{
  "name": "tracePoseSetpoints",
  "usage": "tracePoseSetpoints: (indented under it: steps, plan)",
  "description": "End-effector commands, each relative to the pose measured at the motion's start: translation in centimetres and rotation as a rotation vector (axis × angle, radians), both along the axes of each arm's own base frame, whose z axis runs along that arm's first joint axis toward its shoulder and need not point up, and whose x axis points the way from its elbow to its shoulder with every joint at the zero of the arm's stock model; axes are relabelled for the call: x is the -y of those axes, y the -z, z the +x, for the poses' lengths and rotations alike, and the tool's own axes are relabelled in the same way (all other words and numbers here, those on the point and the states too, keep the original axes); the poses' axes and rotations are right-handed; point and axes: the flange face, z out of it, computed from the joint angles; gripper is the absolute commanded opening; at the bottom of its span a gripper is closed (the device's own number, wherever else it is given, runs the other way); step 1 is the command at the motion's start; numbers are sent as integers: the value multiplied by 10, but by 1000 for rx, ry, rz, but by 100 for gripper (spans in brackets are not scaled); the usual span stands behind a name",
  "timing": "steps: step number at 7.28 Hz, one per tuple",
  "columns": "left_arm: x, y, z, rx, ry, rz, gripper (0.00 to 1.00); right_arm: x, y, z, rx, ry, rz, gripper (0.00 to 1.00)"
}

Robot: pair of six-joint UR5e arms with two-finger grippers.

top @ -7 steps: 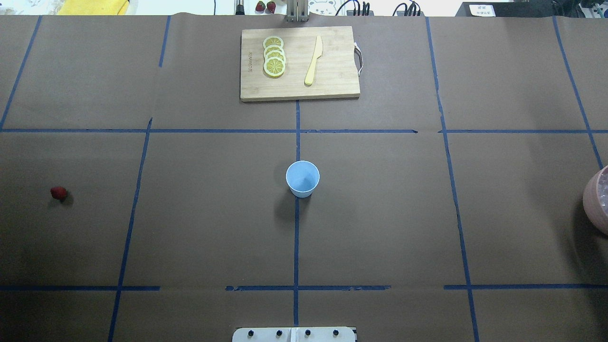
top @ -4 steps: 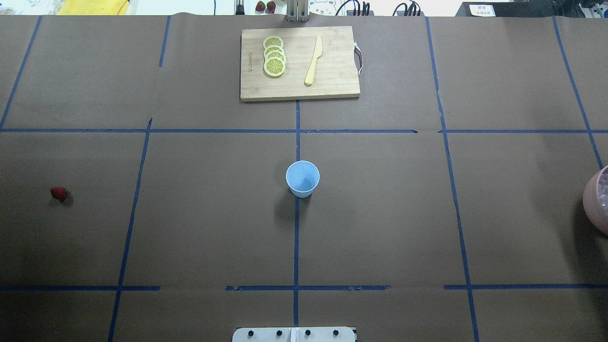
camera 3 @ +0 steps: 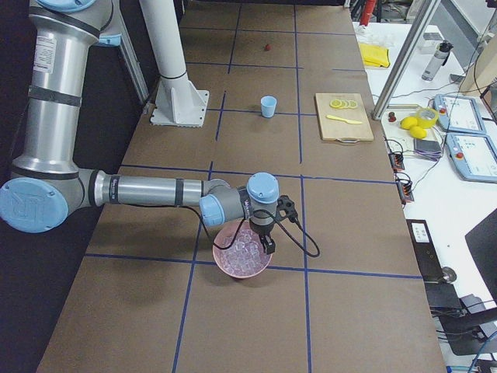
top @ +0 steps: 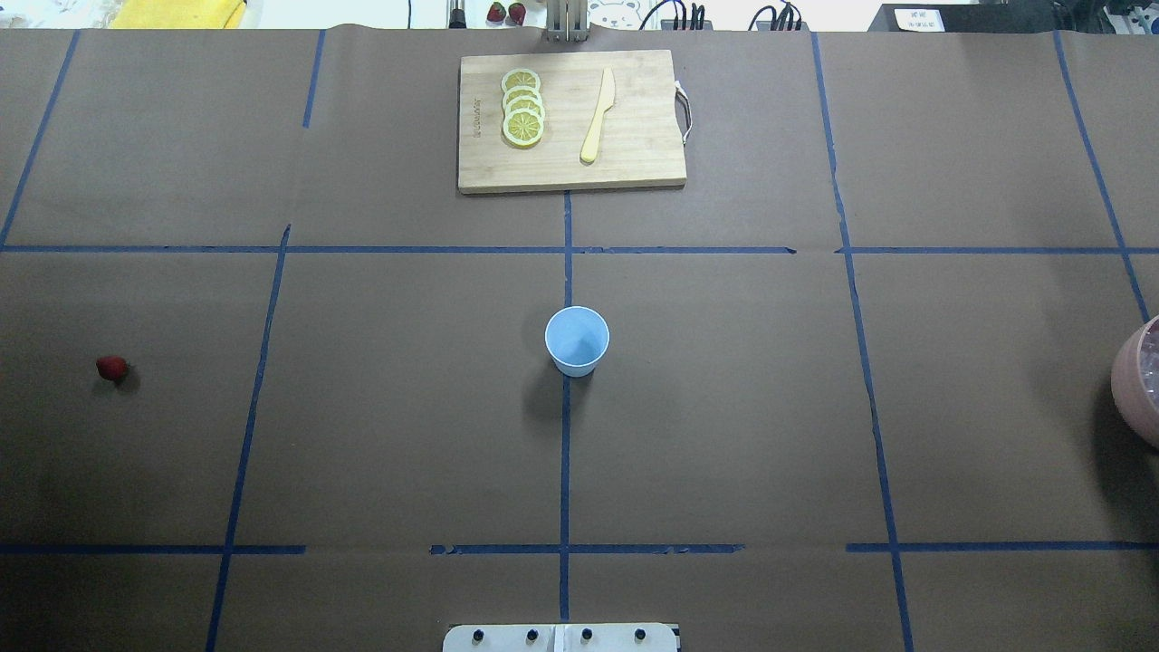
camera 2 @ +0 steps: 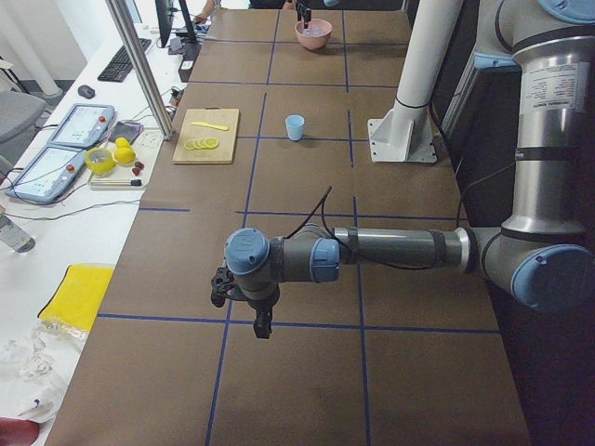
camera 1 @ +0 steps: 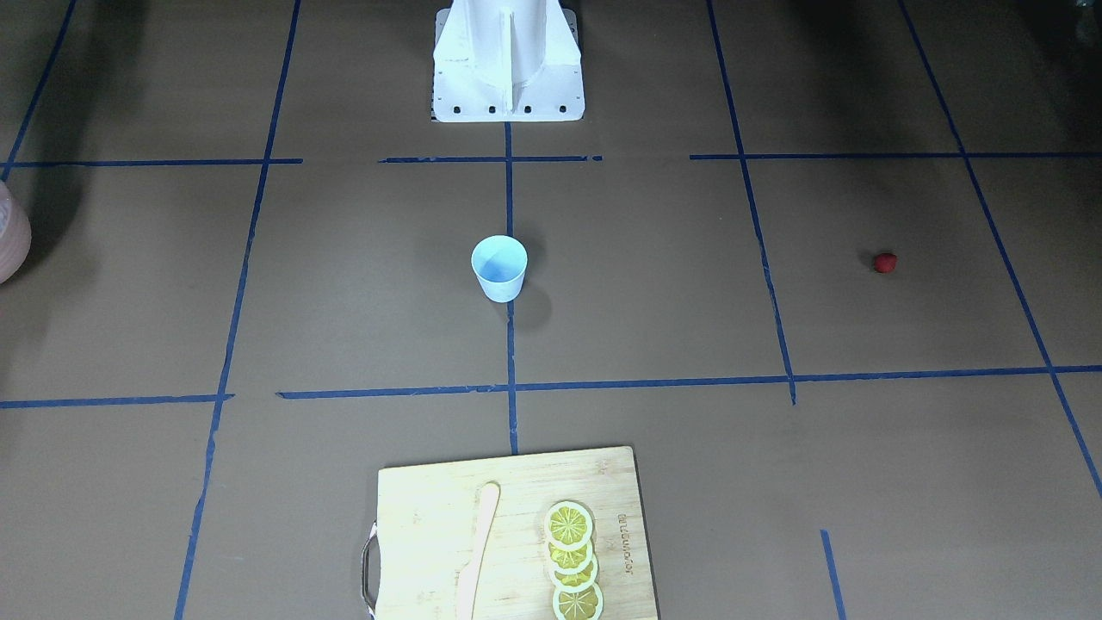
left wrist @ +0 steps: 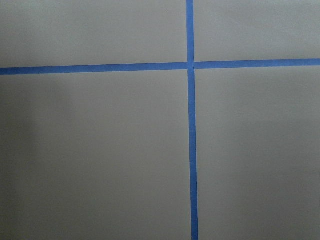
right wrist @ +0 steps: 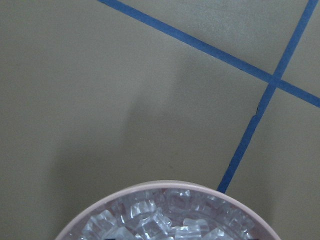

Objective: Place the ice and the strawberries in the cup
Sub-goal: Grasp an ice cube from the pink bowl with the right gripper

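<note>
The pale blue cup (top: 577, 340) stands upright at the table's middle, and nothing shows inside it. A tiny red strawberry (top: 111, 367) lies alone far out on the left side. The ice (right wrist: 165, 217) fills a pink bowl (top: 1136, 389) at the right edge. My right gripper (camera 3: 268, 245) hangs just over that bowl in the exterior right view; it is open. My left gripper (camera 2: 263, 327) hovers low over bare paper at the table's left end; I cannot tell whether it is open or shut. The left wrist view shows only crossed blue tape.
A wooden cutting board (top: 570, 120) at the far middle carries several lemon slices (top: 523, 107) and a pale knife (top: 598, 116). The robot's white base (camera 1: 508, 77) stands at the near edge. Blue tape lines grid the brown paper.
</note>
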Motion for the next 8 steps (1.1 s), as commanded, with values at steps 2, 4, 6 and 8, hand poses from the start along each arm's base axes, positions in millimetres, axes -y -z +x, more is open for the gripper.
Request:
tracePoseSetpoints:
  steps: [2,4,6,8]
  plan:
    - [0,1,0,0,0,2,100,-6,-7,1,-13,29,15,80]
    - [0,0,0,0,0,0,100,-8,-12,-2,-15,41,9,76]
    - [1,2,0,0,0,3,100,-9,-18,-7,-19,53,-1,74]
    - [1,2,0,0,0,5,100,-9,-23,-7,-37,54,-4,72]
